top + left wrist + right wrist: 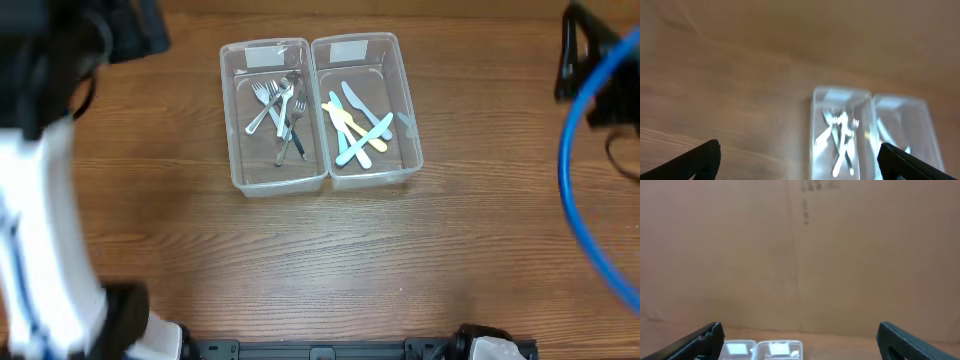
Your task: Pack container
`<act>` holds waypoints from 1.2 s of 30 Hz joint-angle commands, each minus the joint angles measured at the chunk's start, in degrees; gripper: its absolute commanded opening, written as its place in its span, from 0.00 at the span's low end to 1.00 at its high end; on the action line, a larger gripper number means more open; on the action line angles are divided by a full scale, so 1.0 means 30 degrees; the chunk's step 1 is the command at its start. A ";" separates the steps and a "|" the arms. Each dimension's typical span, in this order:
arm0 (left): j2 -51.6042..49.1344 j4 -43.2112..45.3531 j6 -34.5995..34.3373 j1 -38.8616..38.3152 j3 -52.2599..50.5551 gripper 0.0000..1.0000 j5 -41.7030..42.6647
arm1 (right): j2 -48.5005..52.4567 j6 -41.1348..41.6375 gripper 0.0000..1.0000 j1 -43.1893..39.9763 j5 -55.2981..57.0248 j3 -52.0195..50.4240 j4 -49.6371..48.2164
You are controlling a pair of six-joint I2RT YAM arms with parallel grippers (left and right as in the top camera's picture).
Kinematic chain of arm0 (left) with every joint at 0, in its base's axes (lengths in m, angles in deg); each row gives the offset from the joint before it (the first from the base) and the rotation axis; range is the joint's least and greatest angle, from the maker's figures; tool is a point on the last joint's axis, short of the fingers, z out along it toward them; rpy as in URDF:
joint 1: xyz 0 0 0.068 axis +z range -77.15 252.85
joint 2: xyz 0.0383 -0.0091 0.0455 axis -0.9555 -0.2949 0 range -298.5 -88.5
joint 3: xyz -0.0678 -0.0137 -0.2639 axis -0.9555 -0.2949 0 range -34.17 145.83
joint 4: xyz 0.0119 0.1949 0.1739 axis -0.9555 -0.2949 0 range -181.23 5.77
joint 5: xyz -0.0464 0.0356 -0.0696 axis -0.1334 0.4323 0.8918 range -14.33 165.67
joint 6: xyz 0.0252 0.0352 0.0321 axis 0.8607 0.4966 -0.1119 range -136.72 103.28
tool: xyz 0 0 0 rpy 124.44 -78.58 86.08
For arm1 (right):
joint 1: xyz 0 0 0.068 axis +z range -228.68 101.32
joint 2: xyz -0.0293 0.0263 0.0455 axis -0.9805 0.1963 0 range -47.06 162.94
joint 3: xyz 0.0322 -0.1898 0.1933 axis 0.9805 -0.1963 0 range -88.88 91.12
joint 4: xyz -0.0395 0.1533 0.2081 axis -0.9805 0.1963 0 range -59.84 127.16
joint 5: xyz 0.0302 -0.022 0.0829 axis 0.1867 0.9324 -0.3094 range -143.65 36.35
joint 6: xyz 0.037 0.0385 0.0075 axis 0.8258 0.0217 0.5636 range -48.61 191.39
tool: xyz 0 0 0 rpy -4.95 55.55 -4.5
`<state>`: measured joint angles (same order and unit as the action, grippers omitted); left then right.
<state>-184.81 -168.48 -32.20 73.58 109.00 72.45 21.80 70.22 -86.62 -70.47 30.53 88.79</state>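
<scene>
Two clear plastic containers stand side by side at the table's back middle. The left container (230, 150) holds several metal forks (278, 108). The right container (413, 135) holds several yellow and light-blue plastic knives (356, 127). In the left wrist view my left gripper (799, 150) is open and empty, high above the table, with the fork container (816, 125) and the forks (841, 137) blurred below it. My right gripper (799, 330) is also open and empty, and both containers (762, 347) show far off at the bottom edge of its view.
The white and black left arm (40, 200) fills the left side of the overhead view. At the right edge are the right arm (600, 70) and a blue cable (572, 190). A brown cardboard wall (800, 250) stands behind the table.
</scene>
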 commanded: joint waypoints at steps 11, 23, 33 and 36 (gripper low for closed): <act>0.2499 -0.1122 -0.1851 -0.0007 0.0029 1.00 -0.4065 | -0.1800 -0.0262 1.00 -0.0022 -0.0714 0.0095 0.1042; 0.2499 -0.1603 -0.1843 -0.0007 0.0029 1.00 -0.4065 | -0.1333 -0.0255 1.00 -0.0022 -0.0714 0.0095 0.1501; 0.2499 -0.1632 -0.1843 -0.0007 0.0029 1.00 -0.4065 | -0.1268 -0.0240 1.00 -0.0022 -0.0787 0.0095 0.3228; 0.2499 -0.1632 -0.1843 -0.0007 0.0029 1.00 -0.4065 | -0.1268 -0.0197 1.00 -0.0022 -0.0780 0.0095 0.3133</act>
<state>-177.53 -173.42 -36.53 73.58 109.33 61.24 18.01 69.85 -86.60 -72.61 30.53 98.58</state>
